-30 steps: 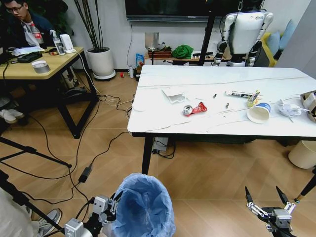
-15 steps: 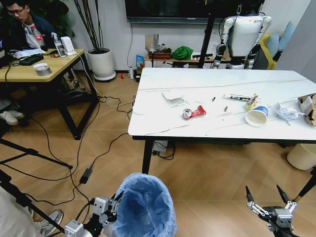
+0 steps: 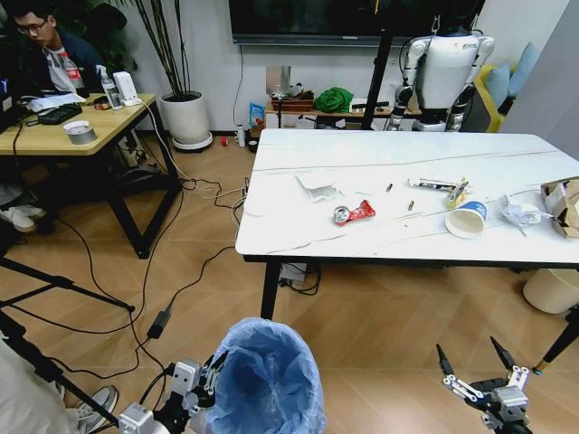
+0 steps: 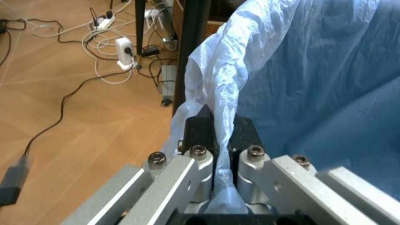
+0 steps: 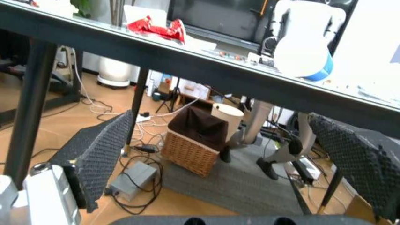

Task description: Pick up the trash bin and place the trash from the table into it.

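Note:
The trash bin (image 3: 269, 380), lined with a crinkled light blue bag, is low in the head view, in front of the white marble table (image 3: 308, 231). My left gripper (image 3: 213, 372) is shut on its rim; the left wrist view shows the black fingers (image 4: 198, 132) pinching the bag edge (image 4: 218, 93). On the table lie a crushed red can, a clear wrapper (image 3: 317, 187), a white cup with a blue band (image 3: 466, 219), white paper (image 3: 517, 213) and a brown paper bag (image 3: 565, 202). My right gripper (image 3: 475, 362) hangs open, low and to the right, below table height (image 5: 212, 159).
A cream unlined bin (image 3: 550, 291) stands under the table's right end. Cables (image 3: 158, 316) run across the wooden floor at left, with a tripod leg (image 3: 63, 282). A wooden desk (image 3: 54, 136) stands far left. A wicker basket (image 5: 187, 150) sits beneath the table.
The whole head view has shifted slightly, so the camera has moved. My right gripper sits a little further left in frame. The left gripper still holds the bin.

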